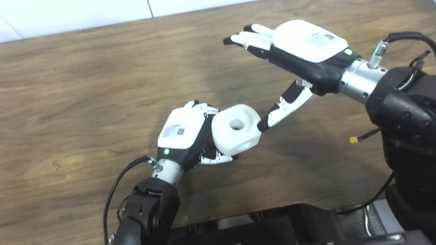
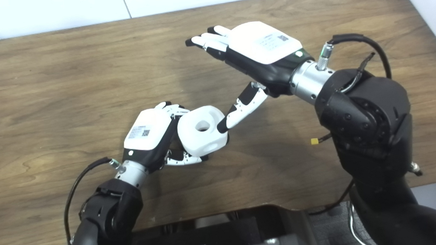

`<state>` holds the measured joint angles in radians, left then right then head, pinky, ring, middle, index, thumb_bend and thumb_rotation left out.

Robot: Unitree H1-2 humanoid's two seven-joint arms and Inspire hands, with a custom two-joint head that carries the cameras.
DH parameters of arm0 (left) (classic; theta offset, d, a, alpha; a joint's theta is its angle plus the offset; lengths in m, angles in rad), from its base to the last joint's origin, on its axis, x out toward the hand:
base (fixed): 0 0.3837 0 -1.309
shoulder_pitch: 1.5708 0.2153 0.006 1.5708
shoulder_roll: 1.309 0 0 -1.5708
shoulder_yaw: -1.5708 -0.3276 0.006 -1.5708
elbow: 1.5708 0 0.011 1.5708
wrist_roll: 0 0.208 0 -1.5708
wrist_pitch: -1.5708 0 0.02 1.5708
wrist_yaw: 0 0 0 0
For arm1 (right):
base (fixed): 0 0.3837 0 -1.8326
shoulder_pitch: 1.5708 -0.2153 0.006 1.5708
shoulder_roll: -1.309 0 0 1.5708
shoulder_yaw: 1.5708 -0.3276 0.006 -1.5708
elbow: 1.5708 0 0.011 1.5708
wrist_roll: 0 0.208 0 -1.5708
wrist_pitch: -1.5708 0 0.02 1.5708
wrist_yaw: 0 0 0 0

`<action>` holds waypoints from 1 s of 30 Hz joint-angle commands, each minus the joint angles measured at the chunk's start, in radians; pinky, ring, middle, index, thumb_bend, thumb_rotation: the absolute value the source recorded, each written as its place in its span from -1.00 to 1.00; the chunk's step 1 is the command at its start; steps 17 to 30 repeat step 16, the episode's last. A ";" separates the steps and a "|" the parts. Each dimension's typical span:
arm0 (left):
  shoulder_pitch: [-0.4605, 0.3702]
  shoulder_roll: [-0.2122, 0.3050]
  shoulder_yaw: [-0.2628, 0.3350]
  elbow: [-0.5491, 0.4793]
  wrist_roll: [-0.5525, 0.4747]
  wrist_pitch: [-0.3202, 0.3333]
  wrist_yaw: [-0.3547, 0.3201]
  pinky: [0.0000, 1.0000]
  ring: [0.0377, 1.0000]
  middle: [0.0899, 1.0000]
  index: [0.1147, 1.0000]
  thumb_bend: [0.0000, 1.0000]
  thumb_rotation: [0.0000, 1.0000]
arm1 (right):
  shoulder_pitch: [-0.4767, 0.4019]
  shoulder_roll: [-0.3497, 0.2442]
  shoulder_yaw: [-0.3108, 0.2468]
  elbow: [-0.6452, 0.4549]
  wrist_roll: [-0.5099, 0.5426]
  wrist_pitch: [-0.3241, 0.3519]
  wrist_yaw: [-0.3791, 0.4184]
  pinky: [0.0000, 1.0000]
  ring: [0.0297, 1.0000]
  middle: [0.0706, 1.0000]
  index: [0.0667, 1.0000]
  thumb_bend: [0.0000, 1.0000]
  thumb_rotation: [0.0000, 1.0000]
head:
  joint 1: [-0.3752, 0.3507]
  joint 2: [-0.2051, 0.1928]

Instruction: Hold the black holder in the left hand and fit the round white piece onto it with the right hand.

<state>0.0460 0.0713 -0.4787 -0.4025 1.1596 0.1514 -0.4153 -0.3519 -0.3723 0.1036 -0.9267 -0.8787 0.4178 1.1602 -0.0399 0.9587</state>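
The round white piece [image 1: 228, 139], a chunky white block with a hole in its top, sits at mid-table in my left hand [image 1: 184, 136]. The left hand's fingers curl around its left and lower sides. No black holder shows; anything under the piece or inside the hand is hidden. My right hand [image 1: 302, 50] is open, palm down, above and to the right of the piece. Its fingers point left, and its thumb [image 1: 282, 107] reaches down so that the tip lies at the piece's right edge. In the right eye view the piece [image 2: 197, 141] and both hands stand the same way.
The wooden table [image 1: 76, 105] runs to a white wall at the back. A black Philips device [image 1: 243, 237] sits below the front edge. A cable with a small yellow connector [image 1: 353, 140] hangs beside the right arm.
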 commanded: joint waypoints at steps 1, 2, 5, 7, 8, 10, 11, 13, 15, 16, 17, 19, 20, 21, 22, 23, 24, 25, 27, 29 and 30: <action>-0.005 0.007 0.010 -0.015 0.035 0.026 -0.047 0.83 0.68 0.47 -0.14 0.03 -0.85 | -0.020 -0.008 -0.013 -0.023 0.003 0.047 0.109 0.79 1.00 0.92 0.94 1.00 -0.13 | 0.000 0.001; -0.005 0.007 0.012 -0.018 0.036 0.030 -0.059 0.83 0.68 0.48 -0.14 0.04 -0.84 | -0.019 -0.008 -0.013 -0.023 0.001 0.047 0.109 0.80 1.00 0.92 0.93 1.00 -0.13 | 0.002 0.001; -0.010 0.005 0.017 -0.026 0.043 0.042 -0.100 0.83 0.69 0.50 -0.14 0.04 -0.84 | -0.017 -0.008 -0.017 -0.023 0.000 0.048 0.109 0.80 1.00 0.92 0.93 1.00 -0.12 | 0.006 0.001; -0.015 0.004 0.018 -0.031 0.054 0.051 -0.129 0.84 0.70 0.52 0.10 0.33 -0.65 | -0.017 -0.009 -0.020 -0.023 0.000 0.047 0.109 0.80 1.00 0.92 0.92 1.00 -0.12 | 0.006 0.001; -0.018 0.003 0.019 -0.032 0.063 0.054 -0.142 0.83 0.70 0.53 0.19 0.43 -0.59 | -0.017 -0.010 -0.020 -0.023 0.000 0.047 0.109 0.80 1.00 0.91 0.92 1.00 -0.11 | 0.010 0.002; -0.022 0.000 0.022 -0.037 0.081 0.060 -0.167 0.81 0.69 0.54 0.29 0.53 -0.51 | -0.019 -0.013 -0.020 -0.023 0.001 0.049 0.109 0.79 1.00 0.91 0.92 1.00 -0.08 | 0.010 0.002; -0.023 -0.002 0.024 -0.040 0.092 0.063 -0.179 0.80 0.69 0.54 0.31 0.54 -0.50 | -0.020 -0.015 -0.020 -0.023 0.003 0.049 0.109 0.79 1.00 0.91 0.92 1.00 -0.08 | 0.010 0.002; -0.025 -0.008 0.028 -0.044 0.120 0.066 -0.197 0.78 0.67 0.54 0.35 0.57 -0.45 | -0.021 -0.018 -0.019 -0.023 0.005 0.050 0.109 0.80 1.00 0.91 0.92 1.00 -0.05 | 0.026 0.001; -0.027 -0.015 0.036 -0.051 0.148 0.070 -0.224 0.77 0.67 0.55 0.37 0.58 -0.44 | -0.023 -0.019 -0.016 -0.023 0.002 0.050 0.109 0.80 1.00 0.91 0.92 1.00 -0.04 | 0.038 0.000; -0.028 -0.019 0.041 -0.056 0.162 0.071 -0.239 0.76 0.68 0.56 0.39 0.58 -0.43 | -0.026 -0.018 -0.015 -0.023 0.001 0.051 0.109 0.80 1.00 0.91 0.92 1.00 -0.04 | 0.038 0.000; -0.028 -0.019 0.041 -0.056 0.162 0.071 -0.239 0.76 0.68 0.56 0.39 0.58 -0.43 | -0.026 -0.018 -0.015 -0.023 0.001 0.051 0.109 0.80 1.00 0.91 0.92 1.00 -0.04 | 0.038 0.000; -0.028 -0.019 0.041 -0.056 0.162 0.071 -0.239 0.76 0.68 0.56 0.39 0.58 -0.43 | -0.026 -0.018 -0.015 -0.023 0.001 0.051 0.109 0.80 1.00 0.91 0.92 1.00 -0.04 | 0.038 0.000; -0.028 -0.019 0.041 -0.056 0.162 0.071 -0.239 0.76 0.68 0.56 0.39 0.58 -0.43 | -0.026 -0.018 -0.015 -0.023 0.001 0.051 0.109 0.80 1.00 0.91 0.92 1.00 -0.04 | 0.038 0.000; -0.028 -0.019 0.041 -0.056 0.162 0.071 -0.239 0.76 0.68 0.56 0.39 0.58 -0.43 | -0.026 -0.018 -0.015 -0.023 0.001 0.051 0.109 0.80 1.00 0.91 0.92 1.00 -0.04 | 0.038 0.000; -0.028 -0.019 0.041 -0.056 0.162 0.071 -0.239 0.76 0.68 0.56 0.39 0.58 -0.43 | -0.026 -0.018 -0.015 -0.023 0.001 0.051 0.109 0.80 1.00 0.91 0.92 1.00 -0.04 | 0.038 0.000; -0.028 -0.019 0.041 -0.056 0.162 0.071 -0.239 0.76 0.68 0.56 0.39 0.58 -0.43 | -0.026 -0.018 -0.015 -0.023 0.001 0.051 0.109 0.80 1.00 0.91 0.92 1.00 -0.04 | 0.038 0.000; -0.028 -0.019 0.041 -0.056 0.162 0.071 -0.239 0.76 0.68 0.56 0.39 0.58 -0.43 | -0.026 -0.018 -0.015 -0.023 0.001 0.051 0.109 0.80 1.00 0.91 0.92 1.00 -0.04 | 0.038 0.000; -0.028 -0.019 0.041 -0.056 0.162 0.071 -0.239 0.76 0.68 0.56 0.39 0.58 -0.43 | -0.026 -0.018 -0.015 -0.023 0.001 0.051 0.109 0.80 1.00 0.91 0.92 1.00 -0.04 | 0.038 0.000; -0.028 -0.019 0.041 -0.056 0.162 0.071 -0.239 0.76 0.68 0.56 0.39 0.58 -0.43 | -0.026 -0.018 -0.015 -0.023 0.001 0.051 0.109 0.80 1.00 0.91 0.92 1.00 -0.04 | 0.038 0.000; -0.028 -0.019 0.041 -0.056 0.162 0.071 -0.239 0.76 0.68 0.56 0.39 0.58 -0.43 | -0.026 -0.018 -0.015 -0.023 0.001 0.051 0.109 0.80 1.00 0.91 0.92 1.00 -0.04 | 0.038 0.000; -0.028 -0.019 0.041 -0.056 0.162 0.071 -0.239 0.76 0.68 0.56 0.39 0.58 -0.43 | -0.026 -0.018 -0.015 -0.023 0.001 0.051 0.109 0.80 1.00 0.91 0.92 1.00 -0.04 | 0.038 0.000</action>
